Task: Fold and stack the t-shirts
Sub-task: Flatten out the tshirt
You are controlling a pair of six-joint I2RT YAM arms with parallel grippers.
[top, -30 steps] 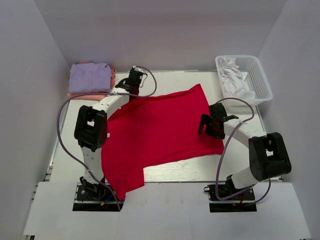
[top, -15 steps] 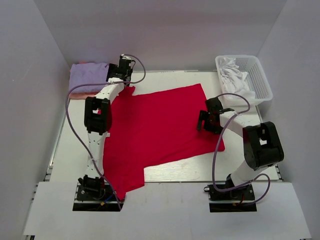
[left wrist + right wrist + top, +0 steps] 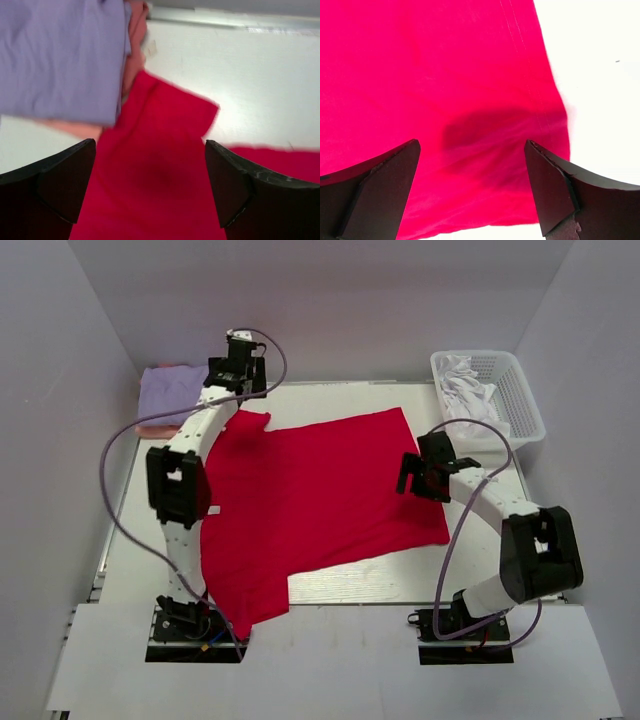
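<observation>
A large bright red t-shirt (image 3: 320,500) lies spread flat across the table. Its sleeve (image 3: 165,125) lies at the back left, next to a folded lavender t-shirt (image 3: 168,390) stacked on a salmon-pink one (image 3: 152,429). My left gripper (image 3: 238,380) hangs open above that sleeve with nothing between its fingers (image 3: 60,185); the lavender t-shirt (image 3: 60,55) and the salmon-pink t-shirt (image 3: 136,45) fill the upper left of the left wrist view. Over the red t-shirt's right edge (image 3: 470,75), my right gripper (image 3: 415,476) stands open and empty, apart from the cloth.
A white lattice basket (image 3: 520,390) holding white cloth (image 3: 465,390) stands at the back right. Grey walls enclose the table on three sides. Bare white table (image 3: 600,100) shows to the right of the red shirt's hem.
My left gripper opened, let go of the red sleeve and rose toward the back left; the sleeve now lies flat. The right gripper shifted slightly and stayed open.
</observation>
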